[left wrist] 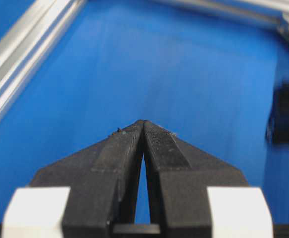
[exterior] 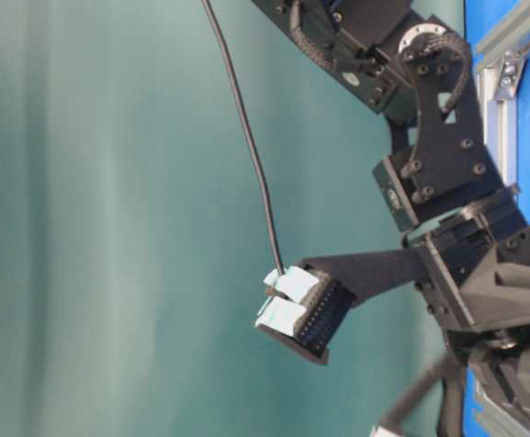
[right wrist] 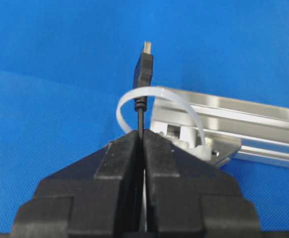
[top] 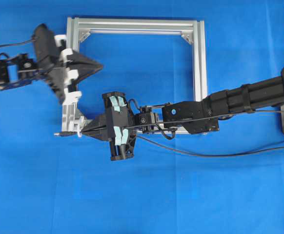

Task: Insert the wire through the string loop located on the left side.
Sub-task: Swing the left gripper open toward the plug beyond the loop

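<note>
My right gripper [right wrist: 141, 133] is shut on the thin black wire [right wrist: 141, 116] just behind its plug. The dark plug [right wrist: 143, 67], with its metal tip, sticks out past the white string loop [right wrist: 159, 92], and the wire runs under the loop's arch. Seen from overhead, the right gripper [top: 86, 130] points left at the lower left corner of the silver frame [top: 132, 24]. There the plug [top: 60, 133] lies just left of the loop [top: 77, 128]. My left gripper [top: 99, 66] hovers shut and empty inside the frame's left side. The left wrist view shows its fingers [left wrist: 143, 122] closed tip to tip.
The frame lies on a blue cloth [top: 156, 195]. A long black cable [top: 215, 155] trails right from my right gripper across the cloth. My right arm [top: 239, 100] crosses the frame's lower right corner. The frame's left rail [left wrist: 20, 59] runs past my left gripper.
</note>
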Controlling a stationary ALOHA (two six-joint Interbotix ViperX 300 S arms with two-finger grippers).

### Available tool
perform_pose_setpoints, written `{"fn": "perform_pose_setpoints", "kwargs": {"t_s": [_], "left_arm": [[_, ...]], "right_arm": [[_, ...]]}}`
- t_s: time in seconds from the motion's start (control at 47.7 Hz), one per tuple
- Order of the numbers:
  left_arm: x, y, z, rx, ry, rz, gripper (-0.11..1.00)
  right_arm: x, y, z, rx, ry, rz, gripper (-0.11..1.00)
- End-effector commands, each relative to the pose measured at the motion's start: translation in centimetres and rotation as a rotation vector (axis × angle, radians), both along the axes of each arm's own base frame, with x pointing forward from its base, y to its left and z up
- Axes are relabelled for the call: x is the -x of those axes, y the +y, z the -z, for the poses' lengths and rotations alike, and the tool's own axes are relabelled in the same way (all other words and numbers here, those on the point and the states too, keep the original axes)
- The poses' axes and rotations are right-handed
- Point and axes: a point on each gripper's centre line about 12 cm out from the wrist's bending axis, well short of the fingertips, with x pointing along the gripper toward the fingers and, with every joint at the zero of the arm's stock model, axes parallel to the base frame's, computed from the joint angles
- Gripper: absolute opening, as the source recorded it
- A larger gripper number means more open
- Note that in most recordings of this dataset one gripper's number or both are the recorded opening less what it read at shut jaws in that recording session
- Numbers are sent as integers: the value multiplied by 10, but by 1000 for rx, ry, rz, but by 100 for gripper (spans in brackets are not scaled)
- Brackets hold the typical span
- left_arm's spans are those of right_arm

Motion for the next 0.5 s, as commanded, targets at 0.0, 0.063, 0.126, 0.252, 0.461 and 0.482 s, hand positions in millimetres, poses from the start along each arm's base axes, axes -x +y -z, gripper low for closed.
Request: {"fn": "perform_pose_setpoints", "kwargs": {"t_s": [0.0,0.063,0.126,0.252,0.461,0.482], "left_arm": [[15,-4,-5,-5,-16,4,0],[26,-6,-4,-4,-12,2,0],[37,-9,-5,-3,-14,4,0],[52,-12,-11,-9,-37,4,0],[63,-19,-13,-10,-45,25,0],[63,-21,-13,-9,-45,34,0]], "right_arm": [[-6,1,-19,-4,-49,-1,0],[-5,0,-19,-2,-46,-1,0],[-5,0,-19,-5,-46,2,0],[-5,0,-19,-5,-49,0,0],[-6,0,-19,-5,-50,2,0],[-6,0,-20,-4,-52,0,0]]}}
